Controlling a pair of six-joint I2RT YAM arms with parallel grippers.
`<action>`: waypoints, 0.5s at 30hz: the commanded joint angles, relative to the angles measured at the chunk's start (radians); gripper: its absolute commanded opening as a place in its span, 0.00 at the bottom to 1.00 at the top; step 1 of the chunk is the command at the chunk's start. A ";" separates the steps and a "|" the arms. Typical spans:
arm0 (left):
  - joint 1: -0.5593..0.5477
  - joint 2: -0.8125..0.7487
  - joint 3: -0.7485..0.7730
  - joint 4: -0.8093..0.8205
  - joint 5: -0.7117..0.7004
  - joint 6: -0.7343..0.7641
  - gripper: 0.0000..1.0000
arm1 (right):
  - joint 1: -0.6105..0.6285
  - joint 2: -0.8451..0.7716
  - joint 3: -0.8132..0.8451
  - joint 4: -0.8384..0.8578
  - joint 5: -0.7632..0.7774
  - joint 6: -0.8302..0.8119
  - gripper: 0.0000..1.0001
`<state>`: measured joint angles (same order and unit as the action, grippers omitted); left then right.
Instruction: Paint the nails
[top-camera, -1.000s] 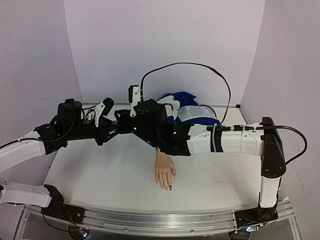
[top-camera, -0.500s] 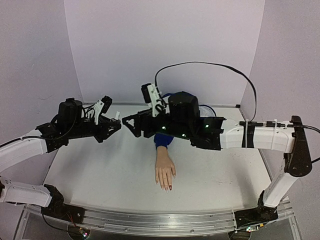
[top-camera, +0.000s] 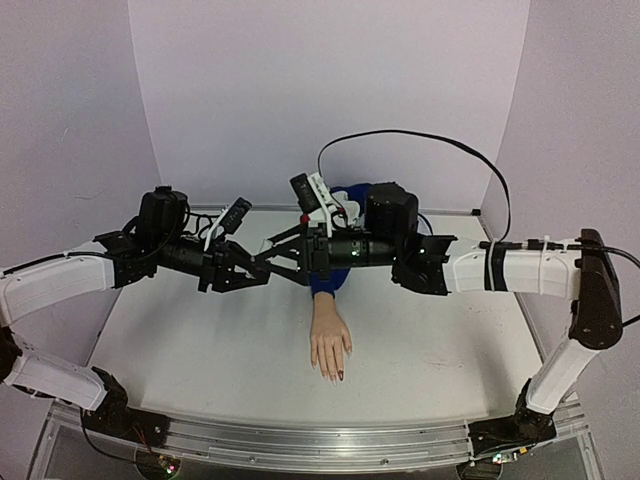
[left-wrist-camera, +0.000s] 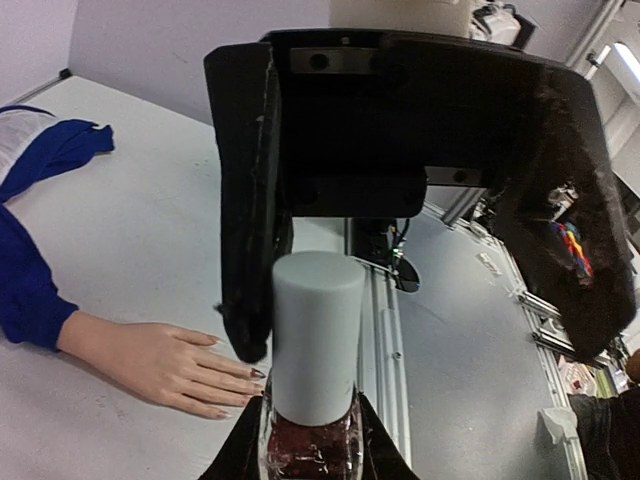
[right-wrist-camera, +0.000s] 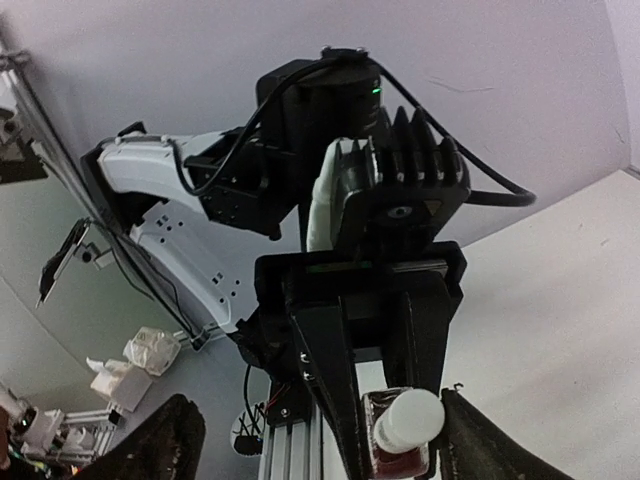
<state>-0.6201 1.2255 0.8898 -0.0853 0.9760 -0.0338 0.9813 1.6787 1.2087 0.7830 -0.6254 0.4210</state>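
White table (top-camera: 200, 350): arms outstretched level, facing; left claw (top-camera: 258, 272) pinching bottle (left-wrist-camera: 310, 450), right claw (top-camera: 283, 262) spread around cap (left-wrist-camera: 318, 330)

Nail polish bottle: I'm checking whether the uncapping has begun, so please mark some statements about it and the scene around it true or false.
1. The left gripper is shut on the nail polish bottle. True.
2. The right gripper is shut on the white cap. False: its jaws stand open, one on each side of the cap.
3. The white cap is on the bottle. True.
4. The mannequin hand is lifted off the table. False: it lies palm down on the table.
5. None of its nails is painted. False: at least one nail looks dark red.
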 joint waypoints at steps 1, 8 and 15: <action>-0.013 -0.029 0.036 0.056 0.142 -0.003 0.00 | -0.002 0.032 0.069 0.133 -0.137 0.014 0.70; -0.018 -0.032 0.034 0.059 0.173 0.003 0.00 | -0.007 0.081 0.121 0.165 -0.180 0.034 0.37; -0.021 -0.044 0.029 0.059 0.169 0.011 0.00 | -0.014 0.096 0.134 0.188 -0.213 0.048 0.20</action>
<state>-0.6388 1.2160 0.8894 -0.0765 1.1160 -0.0311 0.9707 1.7664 1.2781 0.8700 -0.7723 0.4545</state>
